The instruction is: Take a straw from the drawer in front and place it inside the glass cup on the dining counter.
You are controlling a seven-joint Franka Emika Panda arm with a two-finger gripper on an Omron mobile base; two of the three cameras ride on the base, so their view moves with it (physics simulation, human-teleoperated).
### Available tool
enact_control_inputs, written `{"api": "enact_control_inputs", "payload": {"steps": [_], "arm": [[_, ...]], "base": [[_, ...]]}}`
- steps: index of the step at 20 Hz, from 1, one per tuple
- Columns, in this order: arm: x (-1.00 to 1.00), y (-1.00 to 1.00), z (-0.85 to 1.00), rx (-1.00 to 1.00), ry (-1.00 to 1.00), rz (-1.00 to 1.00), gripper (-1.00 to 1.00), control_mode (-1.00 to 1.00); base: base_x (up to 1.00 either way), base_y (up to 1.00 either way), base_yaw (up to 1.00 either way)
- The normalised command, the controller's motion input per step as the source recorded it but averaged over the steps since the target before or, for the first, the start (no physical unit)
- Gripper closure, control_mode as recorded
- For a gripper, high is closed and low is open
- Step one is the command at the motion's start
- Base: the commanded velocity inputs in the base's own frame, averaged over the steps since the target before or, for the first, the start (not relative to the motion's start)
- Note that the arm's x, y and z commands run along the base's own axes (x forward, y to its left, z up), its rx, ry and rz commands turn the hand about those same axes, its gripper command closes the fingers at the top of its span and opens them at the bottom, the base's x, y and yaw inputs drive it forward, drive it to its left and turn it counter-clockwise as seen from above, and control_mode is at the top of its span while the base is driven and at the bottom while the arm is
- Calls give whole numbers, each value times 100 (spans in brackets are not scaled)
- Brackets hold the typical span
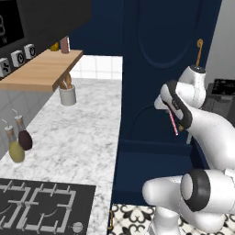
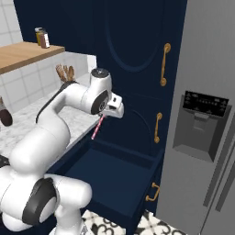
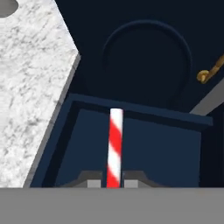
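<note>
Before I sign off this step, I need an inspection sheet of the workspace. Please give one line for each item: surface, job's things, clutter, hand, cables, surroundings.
Surface: marble counter with a black hob at its near end.
Job's things: red-and-white striped straw held above the open navy drawer; nothing seen inside the drawer.
Clutter: white crock of wooden utensils, two small bottles, jars on the wooden shelf.
Hand: the hand is shut on the straw, over the drawer.
Cables: nothing seen.
Surroundings: tall navy cabinet doors with gold handles, grey fridge on the right, patterned floor tiles.
</note>
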Motion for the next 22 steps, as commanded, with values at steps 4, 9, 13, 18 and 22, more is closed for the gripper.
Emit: {"api": "enact_control_inputs", "payload": {"steps": [4,9,13,18,22], "arm": [[-43,16,24,-26,-1,31,100,-100],[-16,0,1,-3,-1,4,100,100],[0,0,0,0,0,0,100,100],[0,0,0,0,0,0,100,100],[0,0,0,0,0,0,100,100]], "base": [[0,0,0],[-80,0,6],[-100,-18,-8],[-81,-32,-50],[-31,-44,-65]]}}
